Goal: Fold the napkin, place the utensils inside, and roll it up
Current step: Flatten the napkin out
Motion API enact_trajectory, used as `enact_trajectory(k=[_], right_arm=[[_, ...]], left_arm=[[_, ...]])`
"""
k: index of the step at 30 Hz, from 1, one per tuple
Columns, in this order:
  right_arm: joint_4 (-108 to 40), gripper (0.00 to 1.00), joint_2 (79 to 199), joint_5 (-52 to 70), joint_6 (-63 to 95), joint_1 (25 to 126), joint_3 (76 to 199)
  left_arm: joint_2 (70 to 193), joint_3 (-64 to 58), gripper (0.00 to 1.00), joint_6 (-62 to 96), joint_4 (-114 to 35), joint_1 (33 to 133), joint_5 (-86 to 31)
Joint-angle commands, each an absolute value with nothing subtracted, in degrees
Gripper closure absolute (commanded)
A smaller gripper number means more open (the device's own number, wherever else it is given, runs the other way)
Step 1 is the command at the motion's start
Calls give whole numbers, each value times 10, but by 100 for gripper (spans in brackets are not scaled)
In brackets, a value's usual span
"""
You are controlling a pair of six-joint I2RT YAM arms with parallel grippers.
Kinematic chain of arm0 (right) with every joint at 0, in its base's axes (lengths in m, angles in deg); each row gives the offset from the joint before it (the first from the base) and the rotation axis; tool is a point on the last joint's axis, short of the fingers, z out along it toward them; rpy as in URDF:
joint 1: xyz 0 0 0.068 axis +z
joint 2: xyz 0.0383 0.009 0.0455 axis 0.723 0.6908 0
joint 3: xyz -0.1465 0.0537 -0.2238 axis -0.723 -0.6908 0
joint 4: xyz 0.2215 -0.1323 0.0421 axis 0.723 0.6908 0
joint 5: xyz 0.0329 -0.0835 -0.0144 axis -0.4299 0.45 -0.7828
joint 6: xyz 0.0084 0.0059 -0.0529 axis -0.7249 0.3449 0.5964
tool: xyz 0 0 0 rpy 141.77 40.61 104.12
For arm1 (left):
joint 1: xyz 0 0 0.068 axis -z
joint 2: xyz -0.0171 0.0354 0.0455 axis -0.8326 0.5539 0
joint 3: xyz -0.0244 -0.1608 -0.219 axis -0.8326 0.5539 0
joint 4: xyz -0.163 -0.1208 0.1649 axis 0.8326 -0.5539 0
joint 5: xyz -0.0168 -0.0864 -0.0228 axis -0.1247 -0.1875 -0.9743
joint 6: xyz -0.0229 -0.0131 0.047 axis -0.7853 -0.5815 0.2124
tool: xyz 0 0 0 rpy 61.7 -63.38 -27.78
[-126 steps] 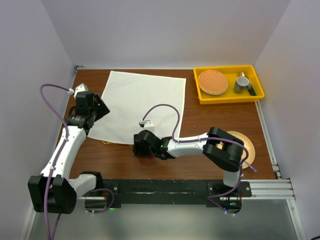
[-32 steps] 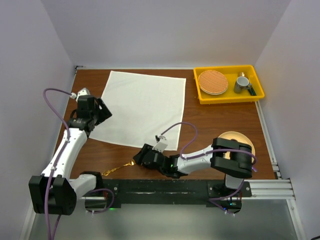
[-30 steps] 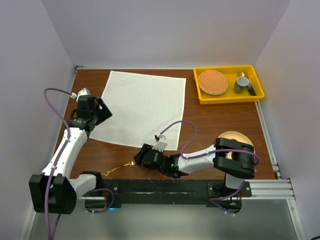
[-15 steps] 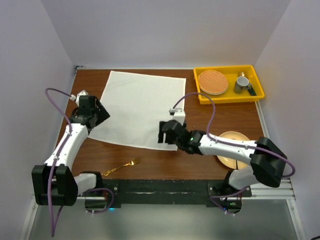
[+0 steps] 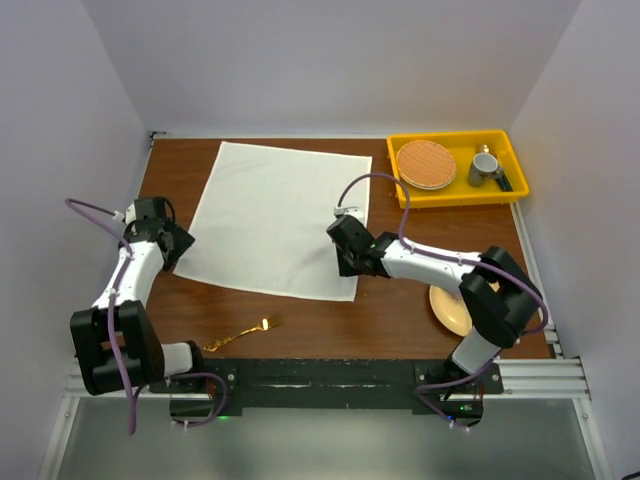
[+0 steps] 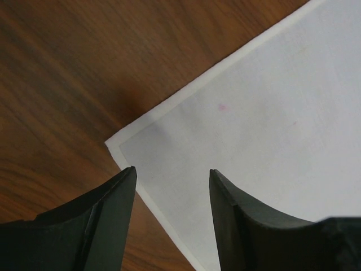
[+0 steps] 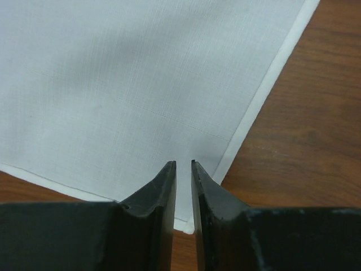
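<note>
Lilac walls boxed the brown table; left gripper was about half open over the napkin, right gripper nearly closed, perhaps pinching it.

Overhead view spans the table; both wrist views look closely onto napkin corners.

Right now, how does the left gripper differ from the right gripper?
The left gripper has its jaws about half open; the right gripper has them nearly shut, with only a slit between. The left gripper is at the near left corner of the napkin, the right gripper at its near right corner. Both point down at the cloth, which lies flat.
</note>
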State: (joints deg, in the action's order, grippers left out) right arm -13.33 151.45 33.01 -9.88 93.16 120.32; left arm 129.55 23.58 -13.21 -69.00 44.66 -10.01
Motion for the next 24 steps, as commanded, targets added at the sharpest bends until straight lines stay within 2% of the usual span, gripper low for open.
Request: enact_trajectory(k=[1,12,17,21,22,24], right_arm=[[-151,80,1527,289,-77,932,1192],[-120,81,1474,314,-135,932,1076],[-67,79,1424,365,-139,932,1080],[-88,66,1415,328,-41,942,1159],[-98,54,1424,316,-20,948,1177],[-116,44,1481,291,23,980,1251]], left_arm=[[1303,246,43,-155,-680,427,-81],[1252,278,41,-171,-693,426,-42],[1209,270,40,-152,-699,426,-28],[1187,266,39,-140,-708,427,-8],[1185,261,39,-141,-716,427,12],[1172,245,38,-144,-742,427,41]])
